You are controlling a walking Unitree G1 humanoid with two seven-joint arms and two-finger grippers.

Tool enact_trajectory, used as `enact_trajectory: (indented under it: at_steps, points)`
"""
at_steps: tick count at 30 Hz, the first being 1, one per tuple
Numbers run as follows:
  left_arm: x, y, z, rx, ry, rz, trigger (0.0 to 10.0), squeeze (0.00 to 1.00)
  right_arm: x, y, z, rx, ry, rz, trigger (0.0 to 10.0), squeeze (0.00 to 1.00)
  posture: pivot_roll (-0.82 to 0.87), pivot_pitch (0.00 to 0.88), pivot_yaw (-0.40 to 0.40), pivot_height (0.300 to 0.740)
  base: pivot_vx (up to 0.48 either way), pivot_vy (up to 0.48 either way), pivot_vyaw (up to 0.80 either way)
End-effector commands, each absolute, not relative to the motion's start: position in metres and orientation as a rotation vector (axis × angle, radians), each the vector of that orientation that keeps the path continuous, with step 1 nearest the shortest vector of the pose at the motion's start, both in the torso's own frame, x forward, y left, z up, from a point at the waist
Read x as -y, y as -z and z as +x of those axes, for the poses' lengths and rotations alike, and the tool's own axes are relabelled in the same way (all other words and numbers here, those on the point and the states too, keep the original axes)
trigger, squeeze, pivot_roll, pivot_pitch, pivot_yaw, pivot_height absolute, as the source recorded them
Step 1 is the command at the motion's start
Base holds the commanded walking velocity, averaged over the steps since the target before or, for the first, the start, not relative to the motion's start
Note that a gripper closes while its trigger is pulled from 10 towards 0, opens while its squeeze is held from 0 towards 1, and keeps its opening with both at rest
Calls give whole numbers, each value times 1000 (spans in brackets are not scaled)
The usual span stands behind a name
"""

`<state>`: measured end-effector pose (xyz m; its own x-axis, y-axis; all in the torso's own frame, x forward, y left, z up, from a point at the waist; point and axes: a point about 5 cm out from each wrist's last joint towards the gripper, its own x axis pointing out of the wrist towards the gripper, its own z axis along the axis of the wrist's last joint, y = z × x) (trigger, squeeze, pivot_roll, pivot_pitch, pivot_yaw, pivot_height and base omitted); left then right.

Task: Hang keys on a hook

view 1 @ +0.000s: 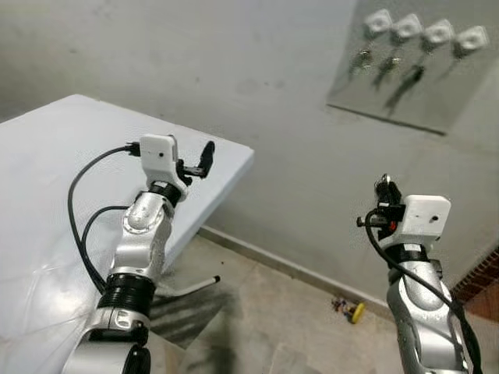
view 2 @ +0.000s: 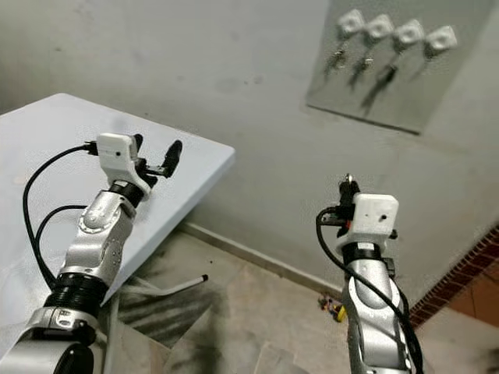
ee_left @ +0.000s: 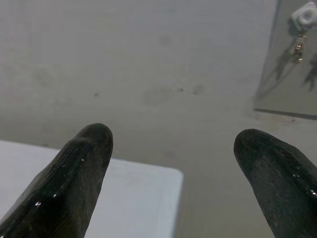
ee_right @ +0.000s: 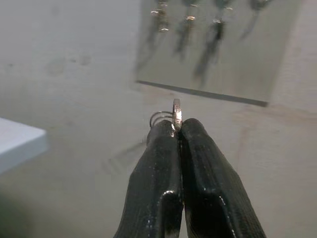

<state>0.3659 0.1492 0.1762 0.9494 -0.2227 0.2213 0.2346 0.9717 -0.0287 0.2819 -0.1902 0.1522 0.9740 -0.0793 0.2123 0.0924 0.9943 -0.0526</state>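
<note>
Keys are pinched between the closed black fingers of the right gripper; a metal ring and a coil of wire are seen poking out just past the fingertips, while the rest of the bunch is hidden. In the head views the right gripper is held raised at about 4 o'clock of the frame, pointing up toward the wall, with a black cable looped beside its white wrist block.

At about 1 o'clock, high on the wall, a grey hook board is mounted, well apart from the right gripper. Four white hooks are set in a row along its top edge. Keys already hanging are seen under three of them; the hook at the far right end is seen bare, with only a shadow below it.

The left gripper is held up at about 9 o'clock, over the far corner of a white table. Its fingers are spread wide and nothing is gripped between them.

On the tiled floor, at about 5 o'clock near the base of the wall, a small yellow object is lying; what it is cannot be told. A thin table leg is seen slanting out under the table
</note>
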Motion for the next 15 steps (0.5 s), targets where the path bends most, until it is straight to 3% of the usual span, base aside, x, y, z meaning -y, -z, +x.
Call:
enact_trajectory:
  at_steps: [1,12,15]
  points:
    - [-140,-177,367,216,256,-42,10000,0,195,-155,280,223,103,-70,10000,0,-79,13,1,740,0,0,-694]
    - [-134,-177,367,217,267,-50,10000,0,197,-157,282,228,107,-75,10000,0,-84,5,-1,740,0,0,-694]
    - [-133,-176,366,212,276,-102,10000,0,196,-161,281,250,99,-61,10000,0,-85,6,-4,740,0,0,0]
